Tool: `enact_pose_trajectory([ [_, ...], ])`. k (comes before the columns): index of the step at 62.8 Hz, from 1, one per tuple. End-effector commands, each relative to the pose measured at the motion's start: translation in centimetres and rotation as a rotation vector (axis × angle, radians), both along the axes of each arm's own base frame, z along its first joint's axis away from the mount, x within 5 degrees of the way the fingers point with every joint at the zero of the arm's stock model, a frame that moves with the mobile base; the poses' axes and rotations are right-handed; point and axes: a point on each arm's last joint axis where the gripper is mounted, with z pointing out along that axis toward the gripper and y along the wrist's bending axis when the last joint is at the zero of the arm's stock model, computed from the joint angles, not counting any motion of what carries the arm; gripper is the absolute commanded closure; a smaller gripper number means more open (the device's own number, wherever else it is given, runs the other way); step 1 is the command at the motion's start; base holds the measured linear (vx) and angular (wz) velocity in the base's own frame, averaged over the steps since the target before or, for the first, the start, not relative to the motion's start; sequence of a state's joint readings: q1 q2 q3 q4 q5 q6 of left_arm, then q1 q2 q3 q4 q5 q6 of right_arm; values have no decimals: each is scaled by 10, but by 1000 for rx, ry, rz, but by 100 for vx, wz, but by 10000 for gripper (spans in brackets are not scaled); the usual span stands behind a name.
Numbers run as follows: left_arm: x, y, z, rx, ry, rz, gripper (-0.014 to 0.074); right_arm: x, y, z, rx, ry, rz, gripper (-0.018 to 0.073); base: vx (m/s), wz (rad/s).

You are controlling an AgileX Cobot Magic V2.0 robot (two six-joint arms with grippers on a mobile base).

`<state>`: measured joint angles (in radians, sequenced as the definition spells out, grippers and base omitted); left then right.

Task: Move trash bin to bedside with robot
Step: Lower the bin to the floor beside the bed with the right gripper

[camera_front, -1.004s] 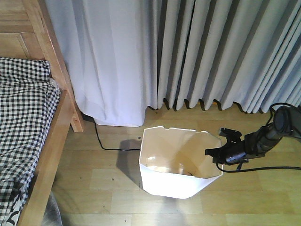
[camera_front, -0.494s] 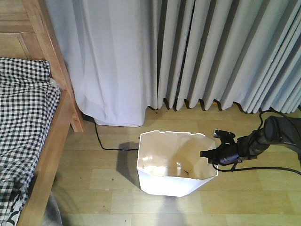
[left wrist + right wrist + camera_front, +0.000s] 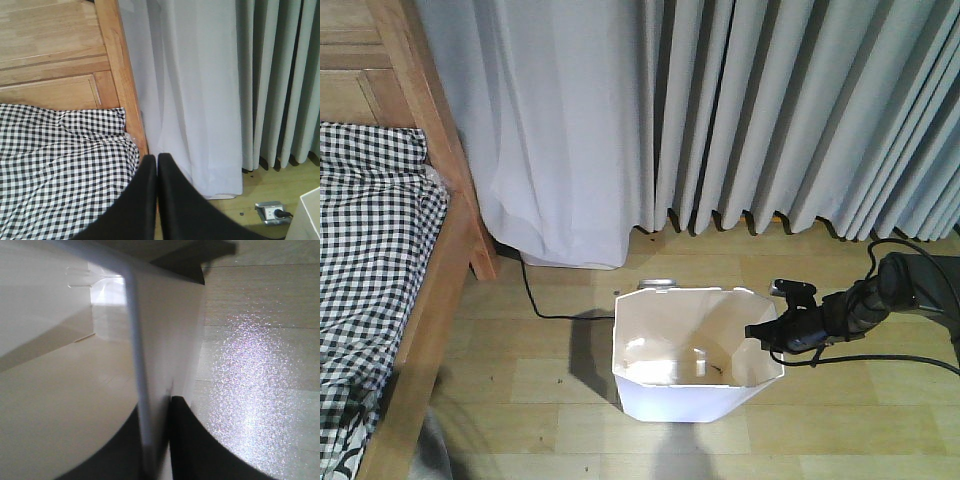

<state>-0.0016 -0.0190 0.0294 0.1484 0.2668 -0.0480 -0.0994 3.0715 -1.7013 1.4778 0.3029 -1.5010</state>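
The right gripper (image 3: 772, 330) is closed down to a narrow slit on the right-hand wall of the trash bin (image 3: 680, 395), gripping just below the rim. The right wrist view shows the thin white wall running edge-on between the two black fingers (image 3: 200, 450), one inside the bin and one outside. The left gripper (image 3: 156, 162) hangs with its jaws pressed together on nothing, looking toward the headboard.

The bin stands upright on the wooden floor (image 3: 860, 420) in front of the grey curtains (image 3: 770, 110). It is to the right of the bed (image 3: 380, 250) and near its frame, though a strip of bare floor lies between them.

The risks come from the hold itself. A pinch on one side of a light, thin-walled bin is likely to flex the plastic, so the wall could slide out of the jaws. A drag from high on the rim could also tip the bin toward the arm rather than slide it.

A black cable (image 3: 545, 305) crosses the floor between bin and bed, and the base may catch on it. A socket (image 3: 270, 212) sits just behind the bin, so a push backward might knock its plug.
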Motion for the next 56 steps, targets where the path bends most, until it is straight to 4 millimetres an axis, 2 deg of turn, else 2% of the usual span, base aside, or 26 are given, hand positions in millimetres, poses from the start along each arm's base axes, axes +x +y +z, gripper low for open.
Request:
enact_pose_trajectory([
  [1, 1, -1, -3, -8, -54, -16, 602, 34, 8, 43, 145, -108, -2, 513, 0, 0],
  [31, 1, -1, -3, -8, -54, -16, 602, 34, 8, 43, 147, -108, 1, 220, 0, 0],
  [56, 1, -1, -3, -8, -54, -16, 602, 39, 2, 49, 99, -124, -18, 196, 0, 0],
])
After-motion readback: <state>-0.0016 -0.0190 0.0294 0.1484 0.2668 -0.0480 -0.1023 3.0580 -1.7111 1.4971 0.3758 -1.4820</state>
